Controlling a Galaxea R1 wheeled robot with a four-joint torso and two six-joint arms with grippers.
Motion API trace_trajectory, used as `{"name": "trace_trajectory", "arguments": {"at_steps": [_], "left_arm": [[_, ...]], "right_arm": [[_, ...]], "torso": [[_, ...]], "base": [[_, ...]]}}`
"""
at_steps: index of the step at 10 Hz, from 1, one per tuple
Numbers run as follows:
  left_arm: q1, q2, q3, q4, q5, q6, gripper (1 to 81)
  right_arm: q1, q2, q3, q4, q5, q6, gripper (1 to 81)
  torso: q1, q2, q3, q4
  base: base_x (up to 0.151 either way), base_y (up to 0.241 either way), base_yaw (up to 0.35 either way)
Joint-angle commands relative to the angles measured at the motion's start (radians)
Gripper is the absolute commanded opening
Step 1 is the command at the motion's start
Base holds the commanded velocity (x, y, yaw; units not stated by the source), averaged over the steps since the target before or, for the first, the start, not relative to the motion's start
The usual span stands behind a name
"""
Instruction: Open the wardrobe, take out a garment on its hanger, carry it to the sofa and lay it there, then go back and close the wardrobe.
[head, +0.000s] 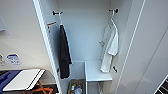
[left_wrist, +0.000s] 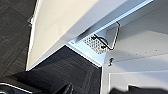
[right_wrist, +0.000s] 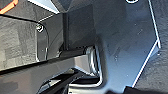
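Inside the open wardrobe (head: 85, 37): one white garment (head: 110, 47) on its hanger (head: 112, 23), hung from the right-hand black hook (head: 114, 10); one long black garment (head: 63, 55) on the left hook (head: 57, 12). Doors open, and swinging the left one wider seems the step in hand. Taking out the shirt calls for lifting the hanger's hook free. Left gripper fingers: apart. Right gripper fingers: cannot tell, apart or together.

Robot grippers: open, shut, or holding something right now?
Left gripper: open.
Right gripper: cannot be told.
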Motion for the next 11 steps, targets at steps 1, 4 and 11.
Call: {"name": "trace_trajectory", "arguments": {"at_steps": [1,4,11], "left_arm": [[-0.105,0.131,-0.237,-0.116,-0.044,-0.038,81.1],[-0.134,0.228,-0.454,-0.212,-0.055,-0.038,81.1],[-0.047,0.18,-0.512,-0.339,-0.057,-0.038,81.1]], "right_arm": [[0.042,-0.004,0.012,0.004,-0.056,0.0,81.1],[0.04,-0.017,0.032,-0.005,-0.056,0.0,81.1],[0.059,-0.017,0.045,-0.002,-0.059,0.0,81.1]], "torso": [[0.0,0.0,0.0,0.0],[0.0,0.0,0.0,0.0],[0.0,0.0,0.0,0.0]], "base": [[0.0,0.0,0.0],[0.0,0.0,0.0],[0.0,0.0,0.0]]}}
